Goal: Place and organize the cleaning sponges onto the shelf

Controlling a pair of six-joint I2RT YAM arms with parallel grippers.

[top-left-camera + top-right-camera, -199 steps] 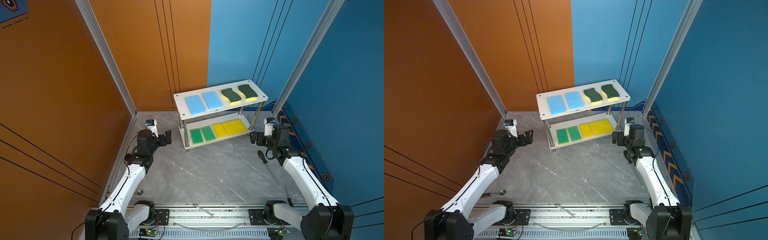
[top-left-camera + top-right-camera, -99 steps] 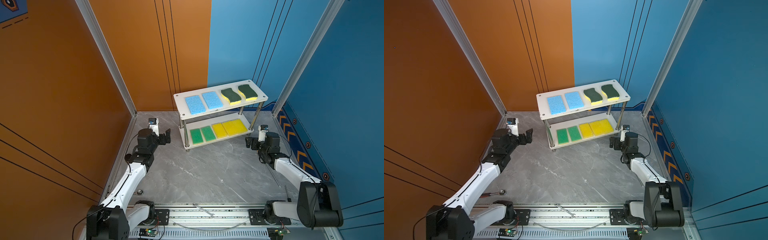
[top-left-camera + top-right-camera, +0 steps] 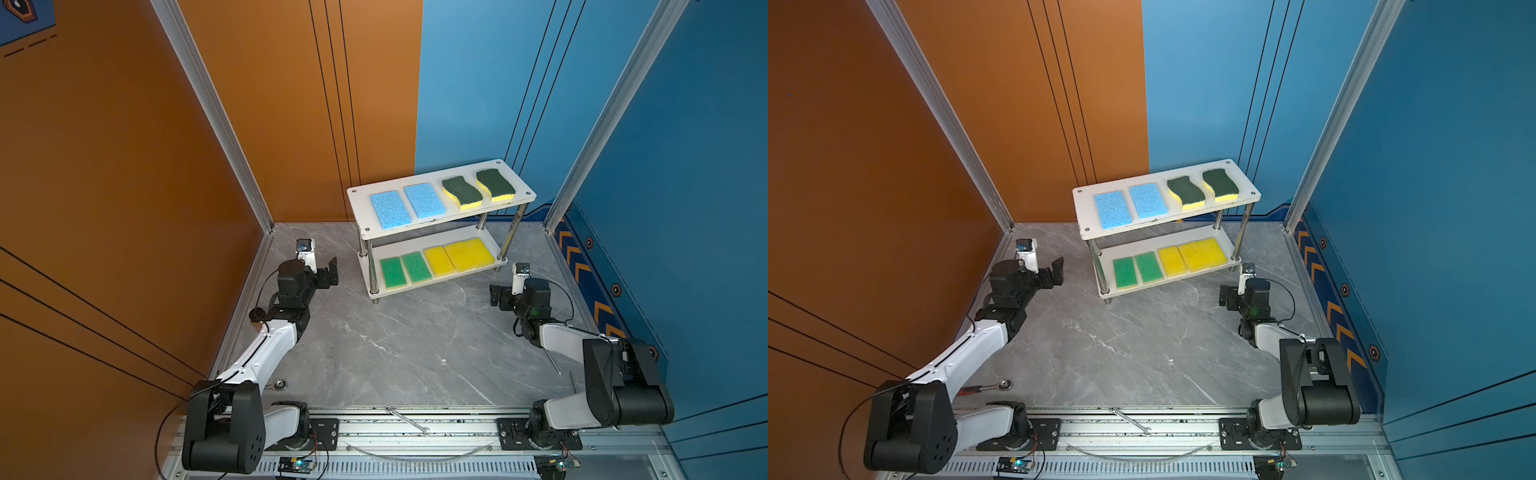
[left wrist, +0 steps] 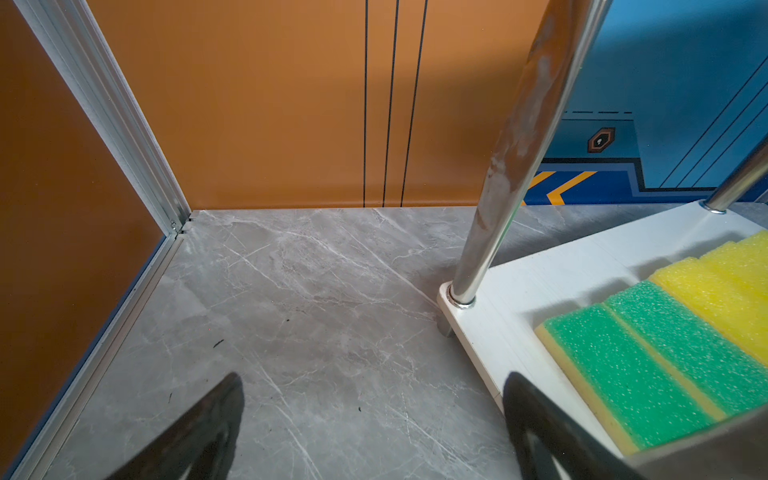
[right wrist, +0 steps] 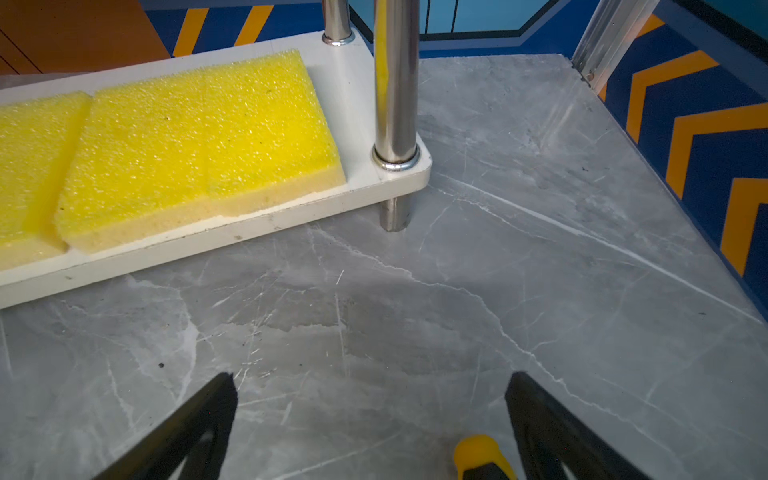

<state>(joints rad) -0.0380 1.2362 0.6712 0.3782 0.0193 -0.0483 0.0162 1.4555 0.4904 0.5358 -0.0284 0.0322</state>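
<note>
The white two-tier shelf (image 3: 362,208) stands at the back, seen in both top views. Its upper board carries two light blue sponges (image 3: 390,210) (image 3: 424,200) and two wavy dark-green-topped ones (image 3: 461,192) (image 3: 494,185). On the lower board lie two green sponges (image 3: 392,272) (image 4: 631,382) and yellow sponges (image 3: 461,257) (image 5: 199,145) in a row. My left gripper (image 3: 331,272) (image 4: 372,380) hangs open and empty just left of the shelf's lower corner. My right gripper (image 3: 496,295) (image 5: 370,376) is open and empty, low over the floor off the shelf's right front post (image 5: 395,83).
A screwdriver with a yellow-ended handle (image 5: 478,453) lies right under my right gripper, its shaft (image 3: 552,361) running along the right arm. A wrench (image 3: 409,419) rests on the front rail. Another small tool (image 3: 1000,385) lies by the left arm. Walls enclose three sides.
The right arm has folded down, bringing its open gripper lower and slightly back from the shelf. The left gripper has barely shifted. The sponges have not moved.
</note>
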